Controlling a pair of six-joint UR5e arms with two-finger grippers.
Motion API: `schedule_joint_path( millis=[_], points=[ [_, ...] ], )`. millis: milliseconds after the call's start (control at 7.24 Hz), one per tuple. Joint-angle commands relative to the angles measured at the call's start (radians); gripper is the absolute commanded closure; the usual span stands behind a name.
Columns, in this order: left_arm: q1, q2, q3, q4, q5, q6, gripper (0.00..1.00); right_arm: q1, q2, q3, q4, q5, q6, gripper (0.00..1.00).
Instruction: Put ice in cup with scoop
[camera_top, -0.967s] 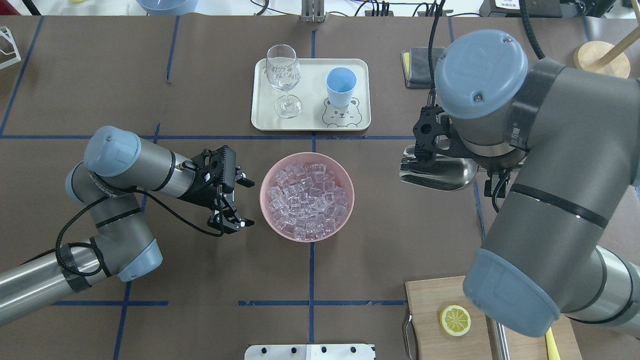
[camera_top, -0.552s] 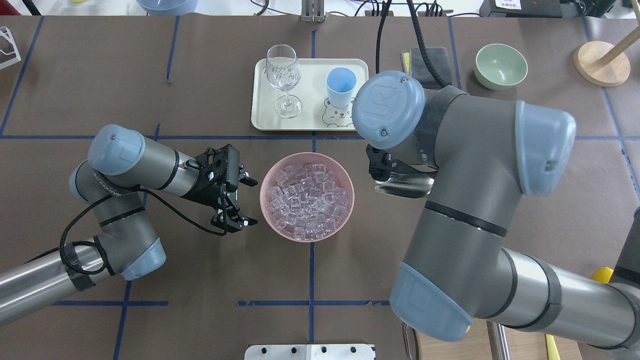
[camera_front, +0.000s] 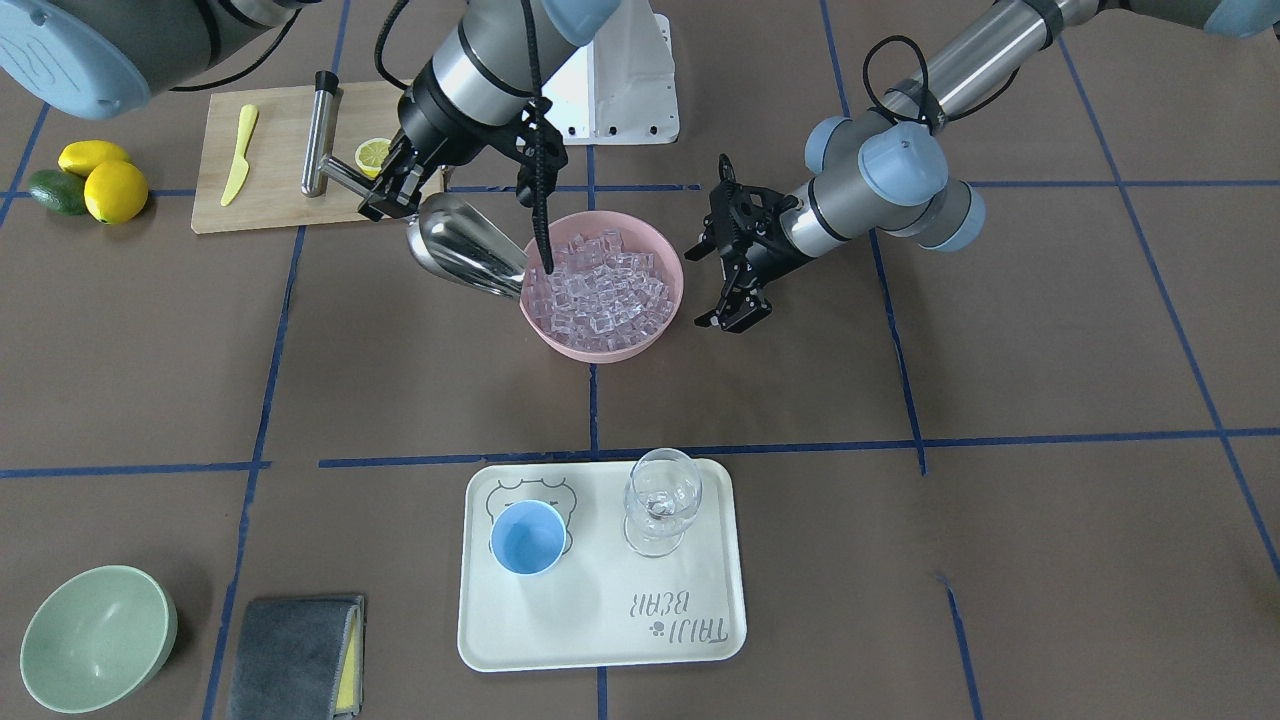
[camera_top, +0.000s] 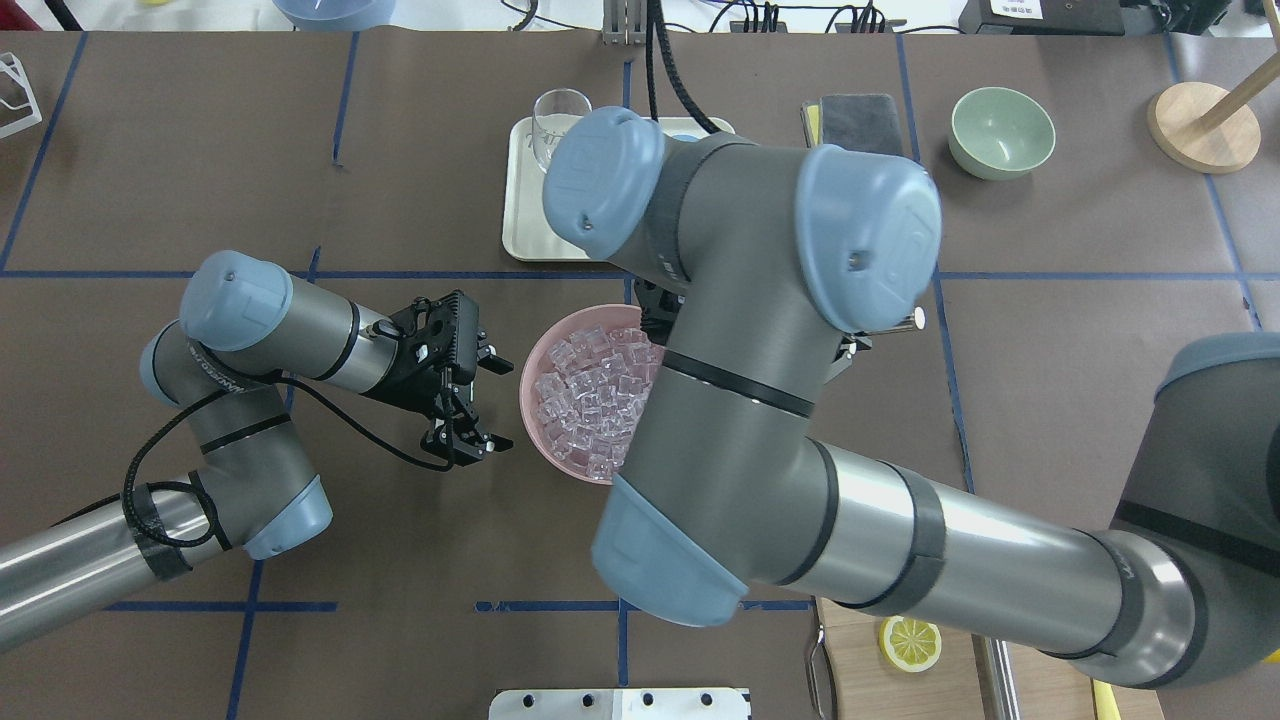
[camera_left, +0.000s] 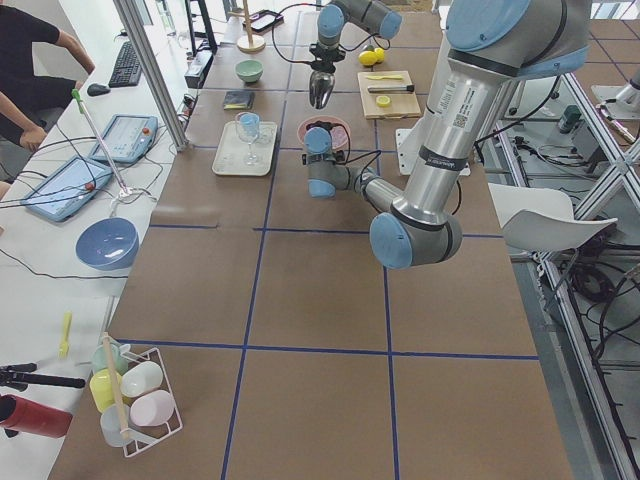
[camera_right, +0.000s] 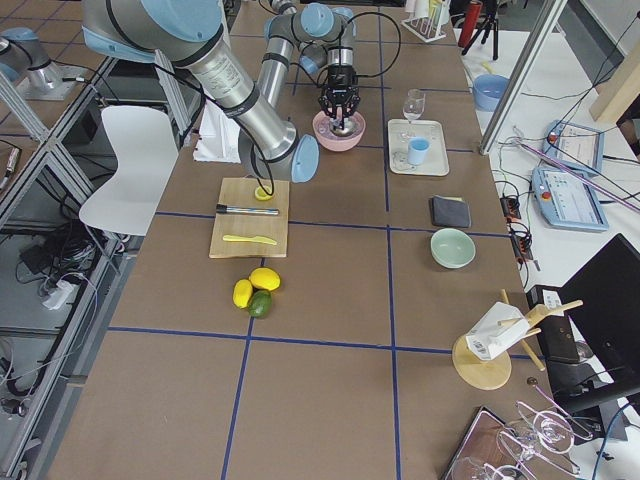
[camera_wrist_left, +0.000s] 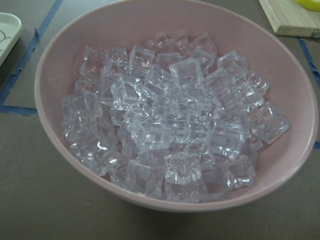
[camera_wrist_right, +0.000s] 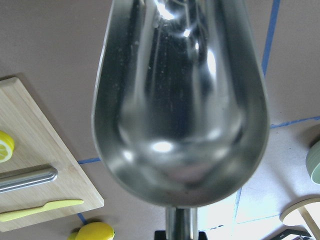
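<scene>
Grey arms (camera_top: 740, 420) with pale-blue joint caps (camera_top: 605, 180), ribbed black cable (camera_top: 657, 50), black-framed left pincer (camera_top: 498, 405).

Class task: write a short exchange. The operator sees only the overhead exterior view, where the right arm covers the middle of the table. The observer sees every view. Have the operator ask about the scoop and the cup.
Operator: The right arm blocks my view. Where is the scoop?
Observer: The front-facing view shows the right gripper holding the scoop tilted down, its open end at the rim of the pink bowl that holds the ice.
Operator: And the cup? I can barely see it.
Observer: The cup stands upright and empty on the tray, beside the glass.
</scene>
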Motion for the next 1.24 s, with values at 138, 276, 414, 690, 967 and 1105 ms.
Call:
schedule_joint_path(
  millis=[138, 276, 414, 690, 967, 1105],
  points=[
    [0.001, -0.002, 0.006, -0.006, 0.006, 0.000, 0.00, -0.028, 0.095, -0.180, -0.013, -0.006, -0.031, 1.00],
    [0.001, -0.002, 0.006, -0.006, 0.009, 0.000, 0.00, -0.028, 0.106, -0.181, -0.049, -0.006, -0.062, 1.00],
    [0.001, -0.003, 0.006, -0.006, 0.012, 0.000, 0.00, -0.028, 0.112, -0.185, -0.056, -0.006, -0.073, 1.00],
    [0.001, -0.003, 0.006, -0.006, 0.012, 0.000, 0.00, -0.040, 0.193, -0.350, -0.056, -0.042, -0.076, 1.00],
    [0.001, -0.002, 0.006, -0.007, 0.012, 0.000, 0.00, -0.051, 0.212, -0.397, -0.064, -0.078, -0.122, 1.00],
    [0.001, -0.002, 0.006, -0.009, 0.012, 0.000, 0.00, -0.053, 0.218, -0.400, -0.064, -0.101, -0.124, 1.00]
  ],
)
